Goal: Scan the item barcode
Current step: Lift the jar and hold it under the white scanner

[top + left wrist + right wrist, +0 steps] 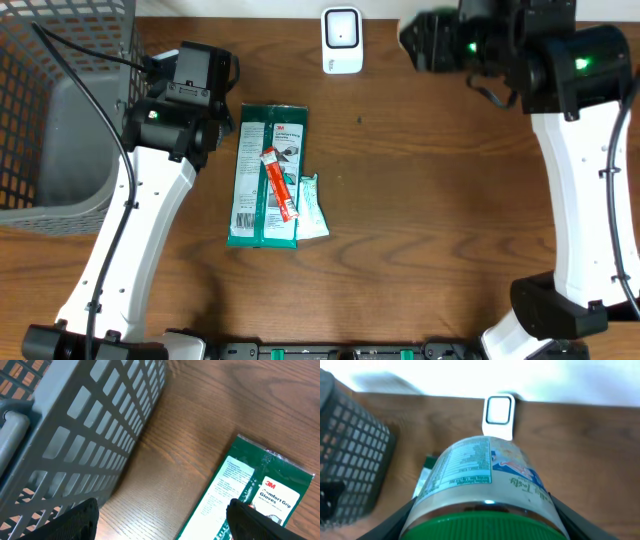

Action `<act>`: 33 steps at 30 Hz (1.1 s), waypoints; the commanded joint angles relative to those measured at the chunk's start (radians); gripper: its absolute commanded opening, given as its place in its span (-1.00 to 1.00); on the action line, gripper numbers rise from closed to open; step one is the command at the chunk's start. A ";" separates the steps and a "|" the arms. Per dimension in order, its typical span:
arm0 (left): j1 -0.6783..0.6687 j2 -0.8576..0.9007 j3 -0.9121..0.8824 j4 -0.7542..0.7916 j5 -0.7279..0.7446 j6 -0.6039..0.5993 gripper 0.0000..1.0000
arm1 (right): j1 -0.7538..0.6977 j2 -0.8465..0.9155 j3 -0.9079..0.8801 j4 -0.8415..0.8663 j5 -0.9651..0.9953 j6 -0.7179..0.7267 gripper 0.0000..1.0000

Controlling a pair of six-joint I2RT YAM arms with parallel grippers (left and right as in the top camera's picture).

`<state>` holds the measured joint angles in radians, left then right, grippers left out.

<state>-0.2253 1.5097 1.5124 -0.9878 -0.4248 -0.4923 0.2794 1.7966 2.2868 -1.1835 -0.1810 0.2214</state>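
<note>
Two things are looking risky to me from where I am standing. The right gripper [486, 510] is clamping a round jar [480, 475] with a green lid. It is holding the jar off the table [450, 200], just short of the small white scanner [499, 412] standing at the far edge. The fingers are pressing on the jar's curved sides, so the first worry is that the smooth wall is giving them little to bite on. A quick wrist turn could be letting the jar twist or slide out.

The second worry is the barcode. The panel of small print is facing up towards the wrist camera, and I cannot tell where the barcode is sitting. If it is facing away from the scanner window, the pass is going to read nothing. Pushing closer to make up for that could be nudging the light scanner back, or tipping it over the edge.

The left gripper [160, 520] is hanging wide open with nothing in it, between the grey basket [75, 435] and the green glove packet [250, 490]. A red sachet [280, 185] is lying on that packet and a pale sachet [313, 205] beside it. That arm is staying well apart from the scanner, so I am not expecting trouble from it.
</note>
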 commanded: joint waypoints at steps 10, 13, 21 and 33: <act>0.002 0.005 -0.005 -0.003 -0.013 0.013 0.64 | 0.080 0.035 -0.559 0.769 0.159 0.175 -0.98; 0.002 0.005 -0.005 -0.003 -0.013 0.013 0.64 | 0.096 0.037 -0.738 1.065 0.280 0.175 -0.98; 0.002 0.005 -0.005 -0.003 -0.013 0.013 0.65 | 0.111 0.155 -0.898 1.611 0.330 0.175 -0.98; 0.002 0.005 -0.005 -0.003 -0.014 0.013 0.64 | 0.113 0.473 -0.426 1.402 0.274 0.140 -0.98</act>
<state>-0.2253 1.5097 1.5124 -0.9882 -0.4248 -0.4923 0.3775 2.2356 1.7115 0.2359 0.1188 0.3820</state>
